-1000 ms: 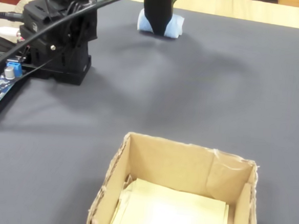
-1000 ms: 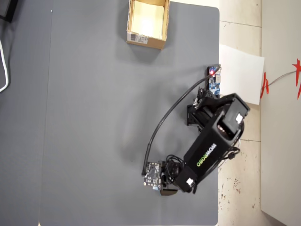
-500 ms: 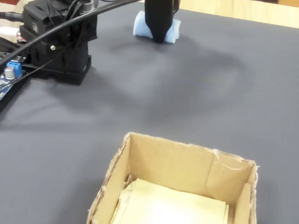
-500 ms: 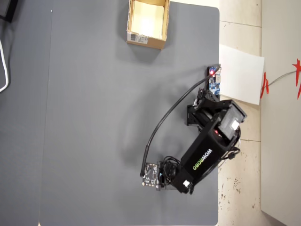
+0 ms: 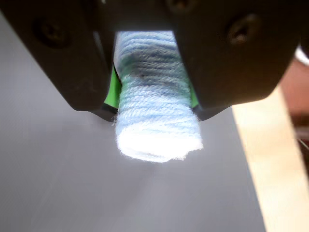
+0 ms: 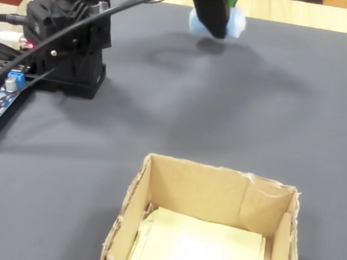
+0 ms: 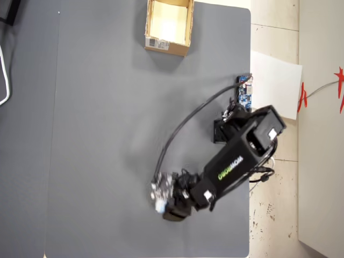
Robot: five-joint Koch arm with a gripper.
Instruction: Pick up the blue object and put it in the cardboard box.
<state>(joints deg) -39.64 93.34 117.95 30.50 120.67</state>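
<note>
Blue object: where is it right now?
The blue object is clamped in the gripper, lifted off the gray mat, far from the cardboard box.

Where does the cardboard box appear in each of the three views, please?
Wrist view: not in it.
Fixed view: cardboard box at bottom centre, open, nearest the camera.
Overhead view: cardboard box at the top edge, centre.
Shared landmark: the grey table.

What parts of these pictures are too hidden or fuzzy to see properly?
- Wrist view: the upper part of the blue object is hidden between the gripper jaws.
- Fixed view: the cardboard box is cut off by the bottom edge; the gripper is cut off at the top.
- Overhead view: the blue object is a small blur; the box label's print is too tiny to read.
</note>
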